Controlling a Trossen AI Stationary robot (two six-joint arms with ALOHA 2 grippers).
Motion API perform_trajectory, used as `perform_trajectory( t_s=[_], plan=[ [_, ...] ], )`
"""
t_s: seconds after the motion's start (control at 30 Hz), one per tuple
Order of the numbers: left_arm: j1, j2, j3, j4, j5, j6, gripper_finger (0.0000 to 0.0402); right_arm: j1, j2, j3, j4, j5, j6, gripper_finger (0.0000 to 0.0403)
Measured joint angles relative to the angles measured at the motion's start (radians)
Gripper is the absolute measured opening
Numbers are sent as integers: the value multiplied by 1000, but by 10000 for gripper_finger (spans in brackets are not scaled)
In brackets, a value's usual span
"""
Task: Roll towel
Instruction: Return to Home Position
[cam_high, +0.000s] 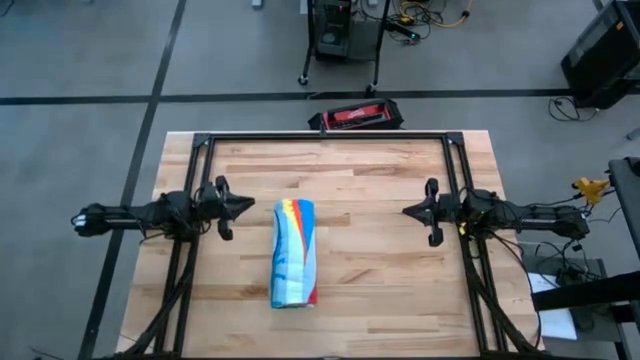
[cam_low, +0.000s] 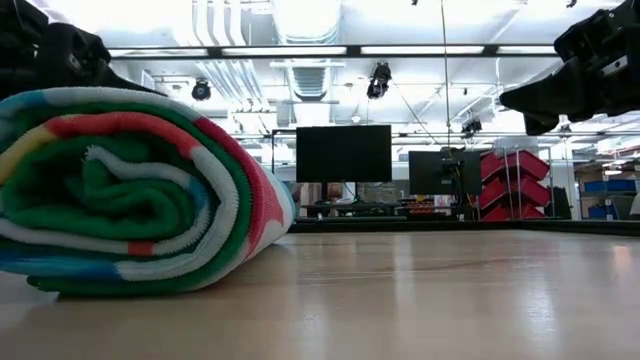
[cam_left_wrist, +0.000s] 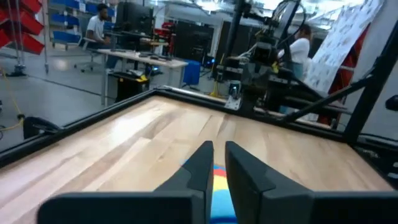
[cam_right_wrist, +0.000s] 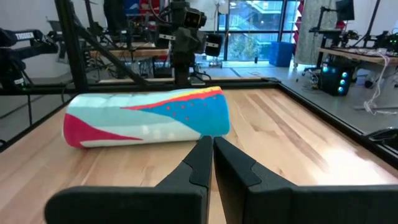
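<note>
Two arms, one at each side of one wooden table (cam_high: 380, 270). At left, left gripper (cam_high: 250, 205), held up off the boards, fingers drawn close with only a slit between, gripping nothing, near the towel but apart from it. At centre, one towel (cam_high: 295, 252), rolled into a single tight cylinder, lying on the table with its ends toward the near and far edges, blue, red and yellow outside, green spiral at the end in the low view. At right, right gripper (cam_high: 408, 211), fingers pressed together, empty, well apart from the roll. Beyond the far edge, one red case (cam_high: 357, 117), lettering too small to read.
</note>
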Motion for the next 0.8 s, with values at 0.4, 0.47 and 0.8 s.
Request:
perform_trajectory(
  t_s=[0.4, 0.47, 0.8],
  plan=[
    [0, 66, 2, -3, -1, 0, 72, 0, 0, 0, 0, 0, 0, 2],
    [0, 78, 2, -3, -1, 0, 73, 0, 0, 0, 0, 0, 0, 2],
    [0, 134, 2, -3, -1, 0, 66, 0, 0, -1, -1, 0, 0, 2]
  ],
)
